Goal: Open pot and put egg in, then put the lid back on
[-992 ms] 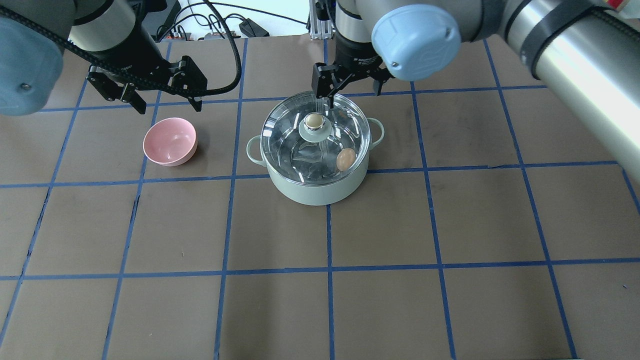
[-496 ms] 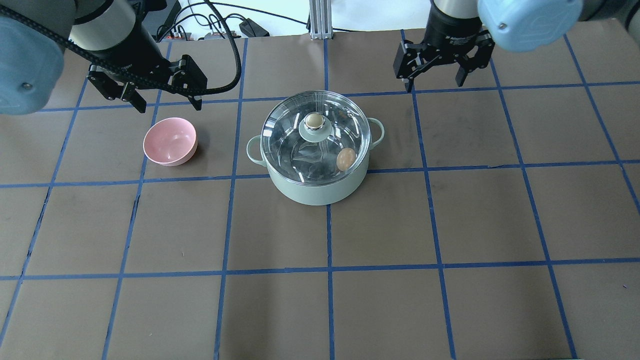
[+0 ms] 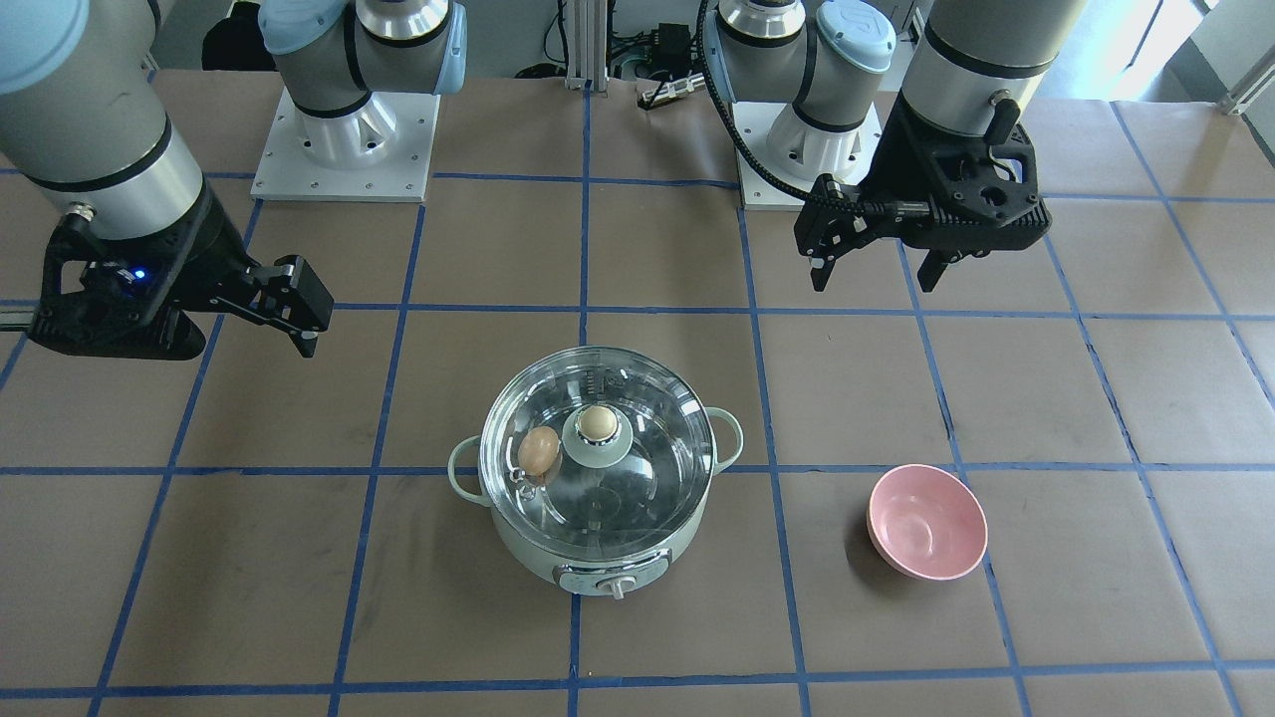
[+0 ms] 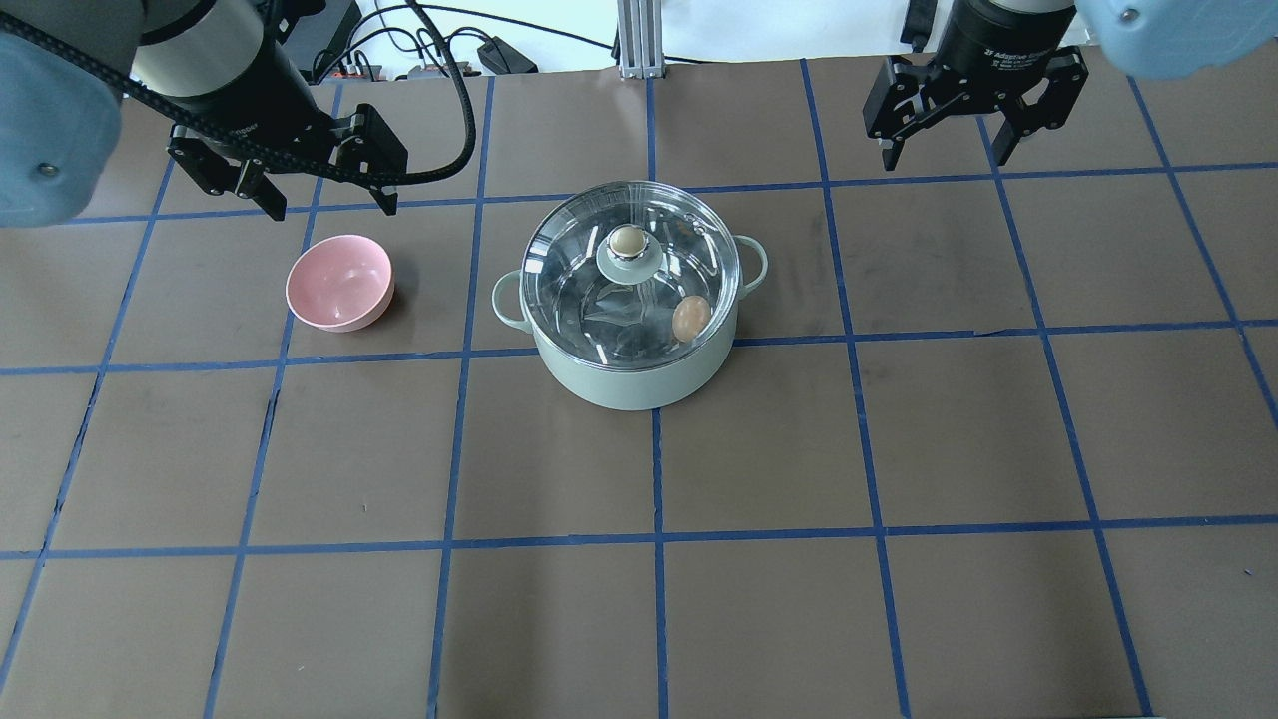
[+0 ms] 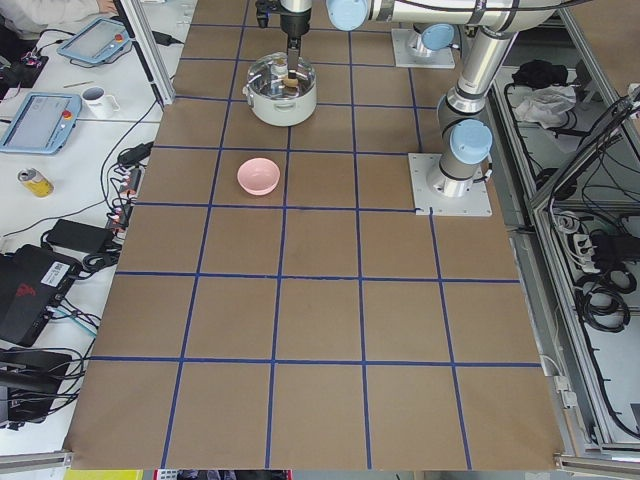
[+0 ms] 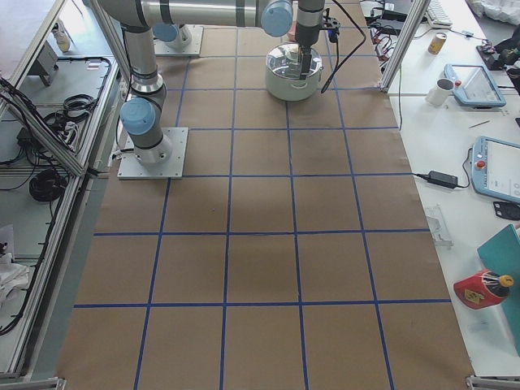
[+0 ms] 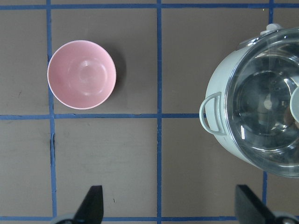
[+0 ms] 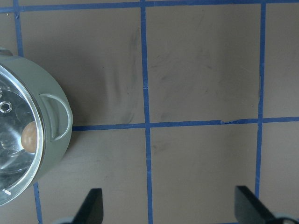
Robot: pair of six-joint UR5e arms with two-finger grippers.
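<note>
- The mint-green pot [image 4: 639, 387] stands on the table [image 4: 799, 449] with its clear glass lid [image 4: 574, 265] seated on the rim.
- Seen from overhead, the tan egg [image 4: 690, 318] lies inside, at 4 o'clock from the lid's beige knob [image 4: 627, 240].
- A pink bowl [image 4: 339, 282] sits at the pot's 9 o'clock, apart from it.
- The left gripper [image 4: 331, 205] hangs at 10 o'clock and the right gripper [image 4: 944, 160] at 2 o'clock, both spread wide and empty.

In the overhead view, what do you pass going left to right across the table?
The bowl → the pot, with the lid on and the egg inside → the right end effector. The left end effector overlaps the bowl's span, so it is left out.
</note>
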